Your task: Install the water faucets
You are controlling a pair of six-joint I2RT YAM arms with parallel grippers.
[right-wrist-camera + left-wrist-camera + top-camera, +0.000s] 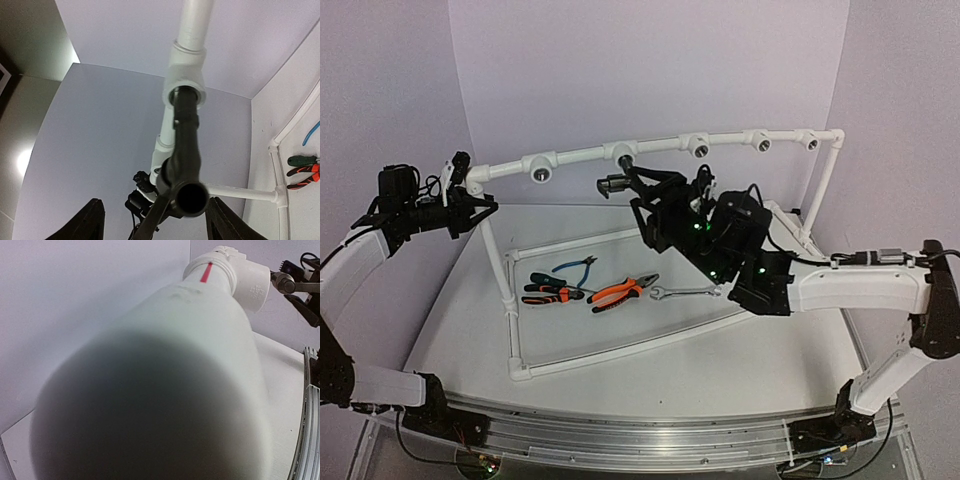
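The dark faucet (613,183) sits screwed into a white tee (620,152) on the top rail of the pipe frame (580,153). In the right wrist view the faucet (184,145) runs from the tee (186,82) toward the camera, its lever (156,217) hanging down left. My right gripper (155,201) is open, its fingers (92,220) spread wide on either side of the spout end and not touching it. It also shows in the top view (638,195). My left gripper (472,205) holds the frame at its left corner. The pipe (200,340) fills the left wrist view and hides the fingers.
Inside the frame's base lie blue pliers (575,266), a dark-handled screwdriver (548,290), orange pliers (622,291) and a silver wrench (685,293). Several open tees (540,168) line the top rail. White walls stand behind and at both sides.
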